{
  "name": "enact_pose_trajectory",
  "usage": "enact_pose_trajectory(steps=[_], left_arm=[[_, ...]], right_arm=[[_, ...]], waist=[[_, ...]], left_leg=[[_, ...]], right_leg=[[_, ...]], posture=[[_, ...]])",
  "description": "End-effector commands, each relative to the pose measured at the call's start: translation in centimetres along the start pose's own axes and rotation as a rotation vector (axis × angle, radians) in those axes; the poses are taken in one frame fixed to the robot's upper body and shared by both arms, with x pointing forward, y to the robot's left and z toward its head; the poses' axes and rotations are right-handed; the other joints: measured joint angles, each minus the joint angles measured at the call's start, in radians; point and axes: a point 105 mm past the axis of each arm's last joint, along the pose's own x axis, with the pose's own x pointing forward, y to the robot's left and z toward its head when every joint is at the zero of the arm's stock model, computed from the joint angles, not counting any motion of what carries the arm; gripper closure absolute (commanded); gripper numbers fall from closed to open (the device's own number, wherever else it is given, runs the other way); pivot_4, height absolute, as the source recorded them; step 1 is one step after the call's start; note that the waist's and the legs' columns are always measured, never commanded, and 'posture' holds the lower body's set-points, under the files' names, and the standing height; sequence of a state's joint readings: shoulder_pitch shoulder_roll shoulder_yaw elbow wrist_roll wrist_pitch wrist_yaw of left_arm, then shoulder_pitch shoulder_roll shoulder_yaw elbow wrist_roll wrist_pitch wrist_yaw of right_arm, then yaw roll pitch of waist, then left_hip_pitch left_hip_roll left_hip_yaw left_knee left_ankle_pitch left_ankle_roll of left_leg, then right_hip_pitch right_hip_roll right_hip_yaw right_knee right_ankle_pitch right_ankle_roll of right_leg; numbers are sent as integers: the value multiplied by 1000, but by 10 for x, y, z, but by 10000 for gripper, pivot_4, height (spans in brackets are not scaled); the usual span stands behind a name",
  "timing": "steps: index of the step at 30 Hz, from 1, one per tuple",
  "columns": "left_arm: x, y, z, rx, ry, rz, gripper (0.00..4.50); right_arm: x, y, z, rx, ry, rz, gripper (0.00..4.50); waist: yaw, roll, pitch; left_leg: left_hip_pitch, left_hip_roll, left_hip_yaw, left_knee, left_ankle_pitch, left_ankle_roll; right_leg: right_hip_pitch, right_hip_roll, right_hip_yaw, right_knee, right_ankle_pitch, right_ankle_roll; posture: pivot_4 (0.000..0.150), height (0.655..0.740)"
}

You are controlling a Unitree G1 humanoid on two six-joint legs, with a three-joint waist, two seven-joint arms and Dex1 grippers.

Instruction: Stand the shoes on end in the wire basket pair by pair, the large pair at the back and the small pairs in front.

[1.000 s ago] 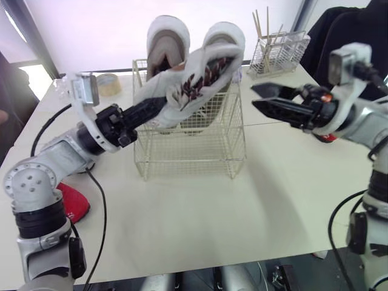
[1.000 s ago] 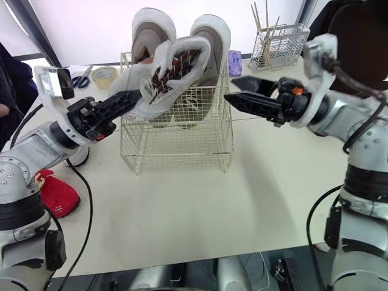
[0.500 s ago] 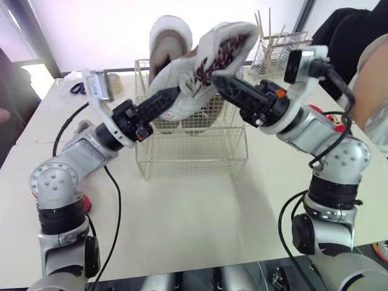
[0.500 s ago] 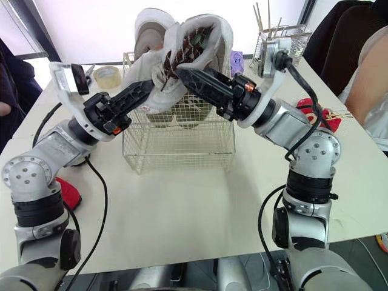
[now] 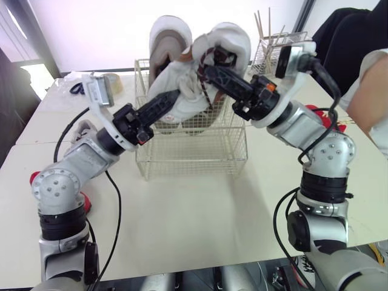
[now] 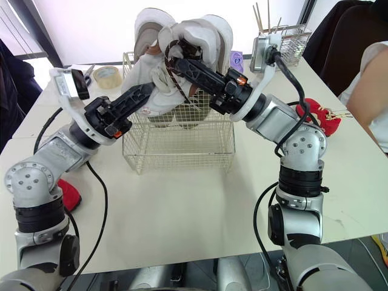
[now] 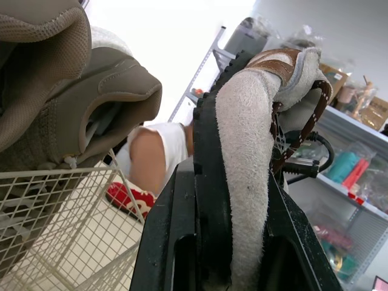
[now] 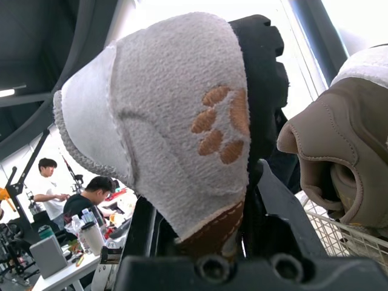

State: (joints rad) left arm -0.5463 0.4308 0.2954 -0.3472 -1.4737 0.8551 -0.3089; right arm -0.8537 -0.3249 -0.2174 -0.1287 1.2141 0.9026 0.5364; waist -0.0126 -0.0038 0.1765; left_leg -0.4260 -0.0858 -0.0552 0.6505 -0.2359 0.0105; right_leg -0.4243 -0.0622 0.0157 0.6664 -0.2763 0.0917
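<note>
A small grey-white shoe [image 5: 182, 91] with brown laces hangs over the wire basket [image 5: 194, 151], held from both sides. My left gripper [image 5: 171, 98] is shut on its sole edge, which sits between the black fingers [image 7: 173, 242]. From the right, my right gripper [image 5: 210, 68] is shut on the upper end of the shoe [image 8: 176, 121], by its brown paw print. The large beige pair [image 5: 170, 36] stands on end at the back of the basket, its second shoe [image 5: 229, 35] beside it.
A wire rack with chopsticks [image 5: 276, 51] stands behind on the right. Red shoes lie on the table at the left [image 5: 35, 177] and right [image 6: 318, 112]. A tape roll [image 6: 106, 76] sits behind on the left. A person's arm [image 5: 370, 91] is at the right edge.
My right arm swung in from the right and its open gripper closed on the shoe. The shoe, still in my left gripper, has stayed at about the same height.
</note>
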Motion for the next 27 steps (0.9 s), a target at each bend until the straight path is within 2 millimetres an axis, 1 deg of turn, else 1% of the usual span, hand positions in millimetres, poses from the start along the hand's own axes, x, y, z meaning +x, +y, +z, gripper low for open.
enact_pose_trajectory(steps=[1,3,4,7,8,9,10,12,15,18,23,27], left_arm=[[1,-6,-3,46,39,5,42050],[0,-4,-4,69,62,25,31826],[-1,-4,-4,82,73,27,28548],[-7,-6,-6,167,149,38,13019],[-11,-7,-8,199,180,44,7864],[-14,-7,-9,222,203,50,2498],[-19,-6,-10,255,239,60,429],[-30,-5,-11,316,313,82,429],[-50,0,-16,441,468,112,429],[-61,7,-20,531,568,131,429],[-59,15,-17,673,606,126,429],[-57,24,-20,879,687,113,429]], right_arm=[[11,16,12,-72,-3,71,38848],[11,17,16,-94,6,74,38848],[10,17,18,-116,21,73,38848],[5,16,28,-206,94,75,38848],[4,15,32,-233,118,79,38848],[2,14,35,-258,139,83,38848],[1,13,39,-292,171,87,38848],[-4,8,43,-382,262,87,38848],[-16,-8,46,-520,435,87,38848],[-22,-23,43,-619,569,104,38848],[-21,-44,38,-736,682,132,38848],[-20,-55,30,-804,765,172,38848]], waist=[[0,0,0],[0,0,0],[0,0,0],[0,0,0],[-1,0,0],[0,0,0],[0,0,0],[0,0,0],[-3,1,0],[-3,1,1],[-1,1,1],[0,1,1]], left_leg=[[0,0,0,0,0,0],[0,0,0,0,0,0],[0,0,0,0,0,0],[0,0,0,0,0,0],[0,0,0,0,-2,4],[0,0,0,-1,-3,4],[0,0,0,-1,-3,4],[0,0,0,-1,-3,5],[0,0,0,-3,-3,5],[0,1,1,-3,-3,5],[0,1,1,-4,-3,5],[0,1,1,-4,-3,4]], right_leg=[[0,0,0,0,0,0],[0,0,0,0,0,0],[0,0,0,0,0,0],[0,0,0,0,0,0],[0,0,0,0,0,0],[0,0,0,-1,0,0],[0,0,0,-1,0,0],[0,0,0,-1,0,0],[0,0,0,-2,0,-1],[-1,0,0,-3,0,-1],[-1,0,0,-3,0,-1],[-1,0,0,-4,0,-1]], posture=[[1500,7400],[1500,7400],[1500,7400],[1500,7400],[1500,7400],[1500,7400],[1500,7400],[1500,7400],[1500,7400],[1500,7400],[1500,7400],[1500,7400]])
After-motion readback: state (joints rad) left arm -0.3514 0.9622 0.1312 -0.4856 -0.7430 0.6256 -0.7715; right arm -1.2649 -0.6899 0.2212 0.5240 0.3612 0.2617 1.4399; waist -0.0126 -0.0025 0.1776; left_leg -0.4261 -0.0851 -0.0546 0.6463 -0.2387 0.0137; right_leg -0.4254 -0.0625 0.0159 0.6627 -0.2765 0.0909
